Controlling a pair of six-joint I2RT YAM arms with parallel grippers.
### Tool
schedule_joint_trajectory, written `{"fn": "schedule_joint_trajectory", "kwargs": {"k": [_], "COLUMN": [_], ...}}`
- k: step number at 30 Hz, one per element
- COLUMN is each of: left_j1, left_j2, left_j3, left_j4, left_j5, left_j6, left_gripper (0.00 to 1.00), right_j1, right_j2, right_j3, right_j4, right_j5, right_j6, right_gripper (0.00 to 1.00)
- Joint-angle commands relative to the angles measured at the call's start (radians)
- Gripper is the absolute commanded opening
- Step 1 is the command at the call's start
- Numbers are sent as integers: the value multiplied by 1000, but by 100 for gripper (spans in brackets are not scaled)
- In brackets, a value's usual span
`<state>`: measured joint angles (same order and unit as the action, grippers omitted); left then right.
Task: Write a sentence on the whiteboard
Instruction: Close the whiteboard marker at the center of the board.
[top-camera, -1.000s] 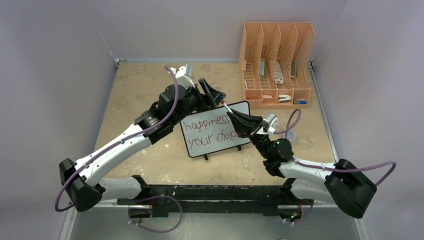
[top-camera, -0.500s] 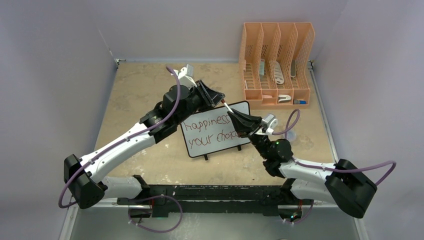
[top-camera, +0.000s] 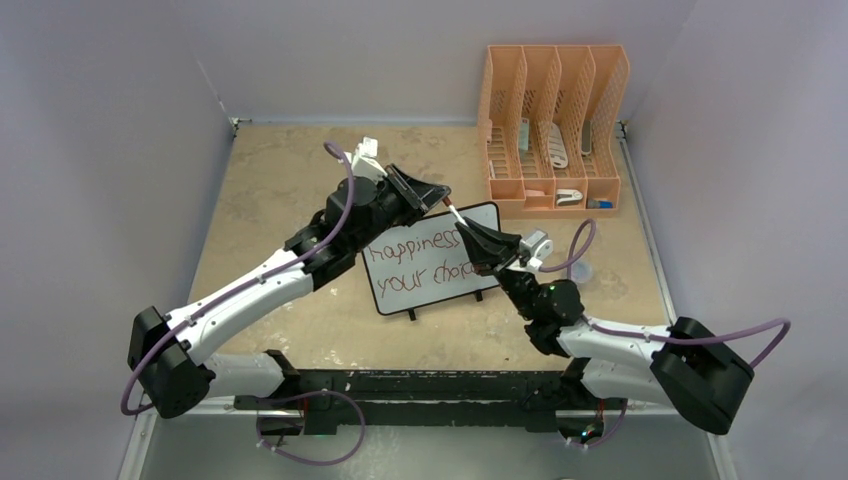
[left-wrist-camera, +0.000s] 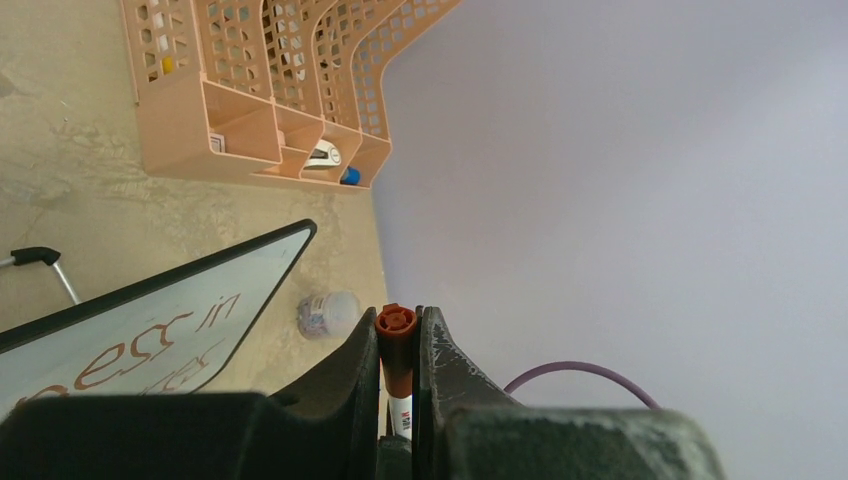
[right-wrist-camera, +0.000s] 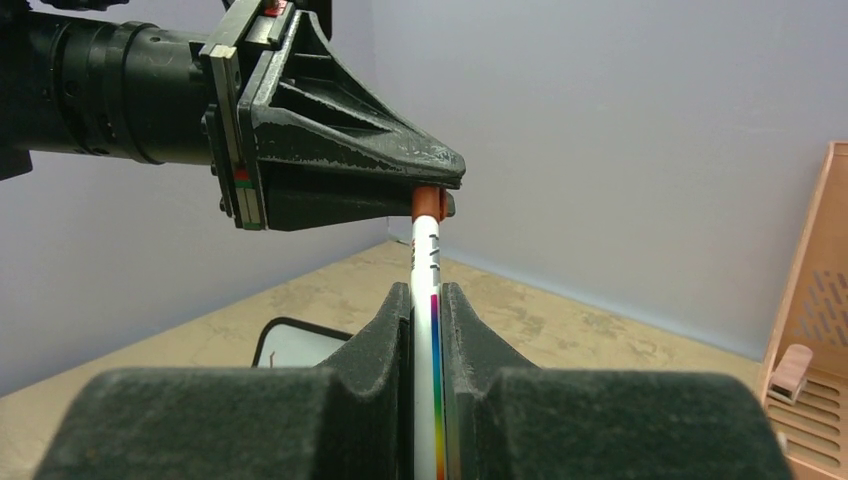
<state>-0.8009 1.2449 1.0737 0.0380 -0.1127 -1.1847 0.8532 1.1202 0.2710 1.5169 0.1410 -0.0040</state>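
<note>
The whiteboard (top-camera: 420, 293) stands tilted at the table's middle, with the sentence (top-camera: 420, 245) in red-brown lettering on two lines. Above its upper right corner a white marker (top-camera: 453, 213) spans between both grippers. My left gripper (top-camera: 440, 196) is shut on the marker's red-brown cap end (left-wrist-camera: 397, 335). My right gripper (top-camera: 468, 231) is shut on its white barrel (right-wrist-camera: 428, 260). In the left wrist view my left gripper (left-wrist-camera: 397, 318) pinches the cap, with the whiteboard (left-wrist-camera: 120, 320) below left. In the right wrist view my right gripper (right-wrist-camera: 428, 290) clamps the barrel below the left fingers (right-wrist-camera: 350, 150).
An orange file organizer (top-camera: 553, 130) with several slots holding small items stands at the back right. A small translucent object (top-camera: 585, 270) lies on the table right of the board. Grey walls close the table on three sides.
My left gripper has closed from open onto the marker's cap end. The left arm has shifted slightly; the right gripper has kept its hold on the barrel.
</note>
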Motion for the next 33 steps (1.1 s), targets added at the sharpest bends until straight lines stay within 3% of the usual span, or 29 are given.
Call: {"fn": "schedule_joint_trajectory", "kwargs": {"k": [1,14,33], "left_j1": [-15,-146,-212], "left_j2": [-19,-46,-57], "left_j3": [-50,-70,-96], "left_j4": [16,-8,-77], "left_j5": [77,-31,57], "left_j6": [-58,-9,54], "left_gripper": [0,0,0], "right_j1": [4,4,2], "right_j2": [-6,47,33], "right_j3": [41,96,130], "right_j4": [130,201,172], "right_j5": [58,106,131], "right_j6": [-50,-78,-92], "right_gripper": [0,0,0]}}
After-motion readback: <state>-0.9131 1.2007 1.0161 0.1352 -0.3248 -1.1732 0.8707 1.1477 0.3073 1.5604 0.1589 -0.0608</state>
